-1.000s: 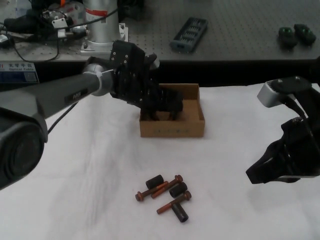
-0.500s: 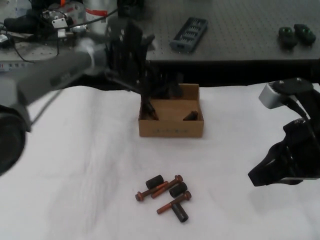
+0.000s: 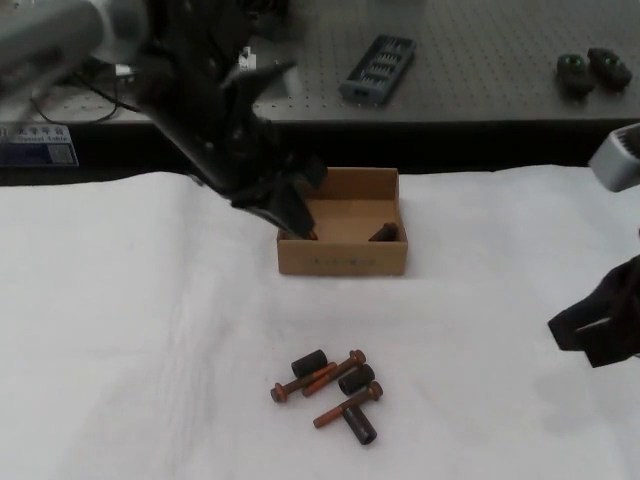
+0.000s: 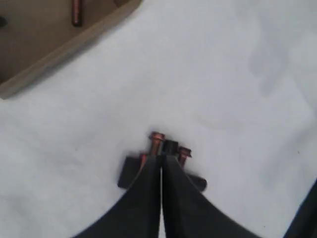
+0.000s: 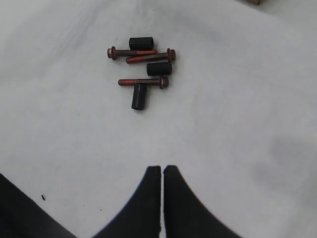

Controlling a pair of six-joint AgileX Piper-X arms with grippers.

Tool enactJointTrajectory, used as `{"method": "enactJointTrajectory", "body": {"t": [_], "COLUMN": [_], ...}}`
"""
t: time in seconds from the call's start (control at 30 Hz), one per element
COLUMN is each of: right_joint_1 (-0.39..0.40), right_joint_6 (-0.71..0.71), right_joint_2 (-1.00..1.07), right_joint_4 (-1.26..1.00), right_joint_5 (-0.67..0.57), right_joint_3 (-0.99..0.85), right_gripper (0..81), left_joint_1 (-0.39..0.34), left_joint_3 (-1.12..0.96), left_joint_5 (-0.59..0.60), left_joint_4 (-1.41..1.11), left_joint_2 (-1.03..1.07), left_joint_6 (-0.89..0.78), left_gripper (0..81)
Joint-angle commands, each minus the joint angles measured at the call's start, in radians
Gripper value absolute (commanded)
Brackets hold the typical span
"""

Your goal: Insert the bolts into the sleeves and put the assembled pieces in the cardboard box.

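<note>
Closest to the near edge of the worktop, about midway between its left and right edges, we see three loose bolts [image 5: 142,82] and three black sleeves [image 5: 159,69] bunched together on the white cloth [image 3: 150,330]. Several of them touch or lie just beside one another. None of these bolts is inside a sleeve.

A little farther back, at the right edge, the right hand [image 5: 162,169] hangs above the cloth, well apart from the bunch. Its two fingers are pressed together with nothing between them.

Farther on, near the middle of the cloth, stands the cardboard box [image 3: 345,262], open at the top. A dark piece [image 3: 383,232] lies against its right wall. At its left end we can make out a reddish bolt shank [image 4: 77,12]. We cannot tell whether either one is an assembled piece.

The left hand [image 4: 161,158] hangs over the box's left end, its arm running toward the far left corner. Its fingers also meet tip to tip and carry nothing.

Beyond the cloth, on the bare perforated part of the worktop toward the far edge, lie a dark ribbed tray [image 3: 378,68] and, nearer the far right corner, two small dark green things [image 3: 593,70].
</note>
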Motion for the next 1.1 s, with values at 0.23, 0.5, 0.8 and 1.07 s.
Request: {"method": "enactJointTrajectory", "body": {"t": [0.23,0.5,0.8,1.07], "right_joint_1": [-0.006,0.002,0.002,0.002], "right_joint_6": [0.046,0.100,0.166,0.171], "right_joint_2": [-0.019,-0.119,-0.295,-0.301], "right_joint_4": [-0.031,-0.034,-0.108,-0.178], "right_joint_5": [-0.008,-0.008,-0.008,-0.011], "right_joint_3": [0.052,0.189,0.302,0.309], "right_gripper": [1.9,1.9,1.9,1.9], "left_joint_1": [-0.007,-0.007,-0.007,-0.007], "left_joint_3": [0.399,0.723,0.889,0.889], "left_joint_5": [-0.075,-0.075,-0.071,-0.071], "left_joint_4": [-0.018,-0.157,-0.182,-0.226], "left_joint_2": [-0.488,-0.794,-0.941,-0.946], "left_joint_6": [0.009,-0.060,-0.078,-0.103], "left_gripper": [0.6,0.6,0.6,0.6]}}
